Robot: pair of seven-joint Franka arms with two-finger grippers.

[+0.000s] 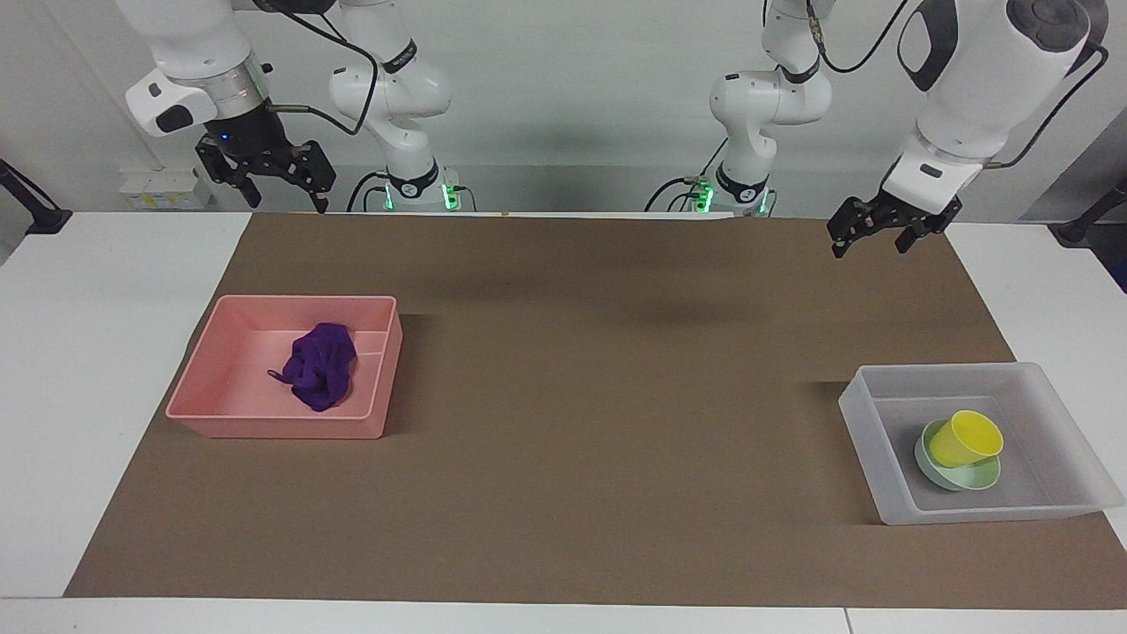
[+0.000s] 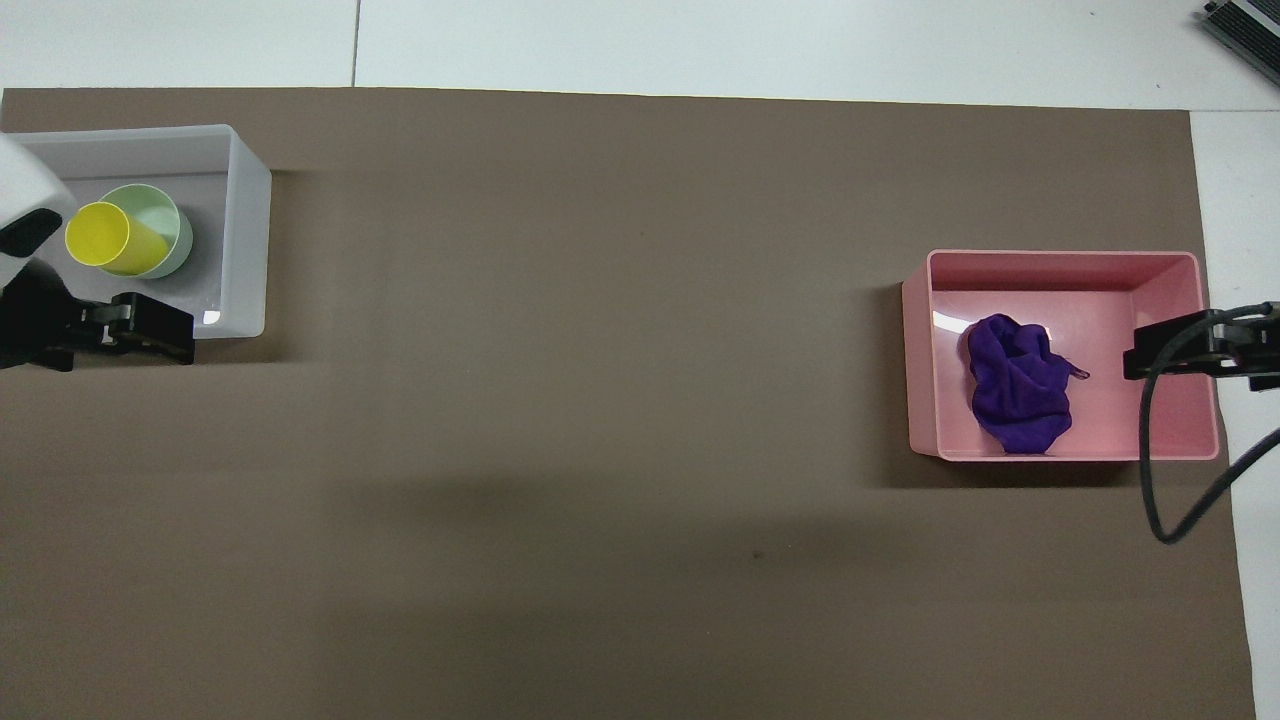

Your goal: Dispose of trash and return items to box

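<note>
1. The purple trash [image 1: 320, 364] lies inside the pink tray [image 1: 202, 380], toward the right arm's end of the table.
2. The yellow cup [image 1: 967, 438] sits tilted in the mint bowl [image 1: 972, 478], and both rest in the translucent box [image 1: 858, 412] toward the left arm's end.
3. The left gripper [image 1: 873, 234] hangs high by the translucent box's edge on the robots' side, fingers spread and holding nothing.
4. The right gripper [image 1: 276, 175] hangs high above the pink tray; its fingers are also apart and empty.
5. Judging by how things lie, both sorting steps look done; what remains is likely only for the arms to settle clear of the trays.
</note>
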